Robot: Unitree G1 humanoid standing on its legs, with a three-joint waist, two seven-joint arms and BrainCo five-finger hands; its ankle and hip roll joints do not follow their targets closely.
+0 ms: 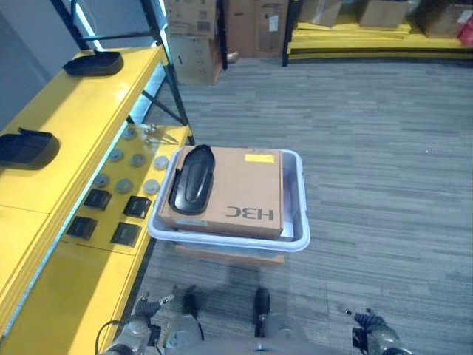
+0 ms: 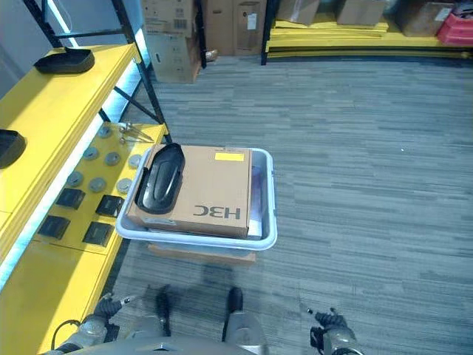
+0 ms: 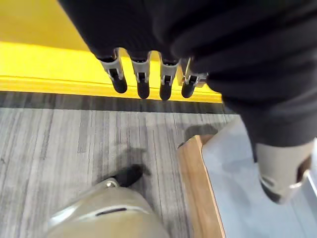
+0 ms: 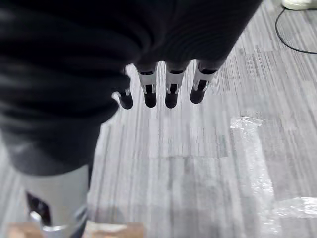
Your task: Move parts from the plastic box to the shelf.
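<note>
Grey striped carpet [image 1: 369, 185] lies under a pale plastic box [image 1: 299, 237], where a glossy black curved part [image 1: 192, 179] lies lengthwise away from me on a brown cardboard carton [image 1: 236, 192], beside the yellow shelf [image 1: 66, 148]. My left hand [image 3: 143, 79] and right hand [image 4: 163, 89] hang empty, fingers straight.

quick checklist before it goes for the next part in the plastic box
1. Part ready to pick: ok, a black part lies on the cardboard box in the plastic box.
2. Left robot hand free: ok, fingers straight, holding nothing.
3. Right robot hand free: ok, fingers straight over bare floor.
4. Room on the yellow shelf: ok, bare surface between the two black parts already there.
5. More parts under the cardboard box: cannot tell.
</note>
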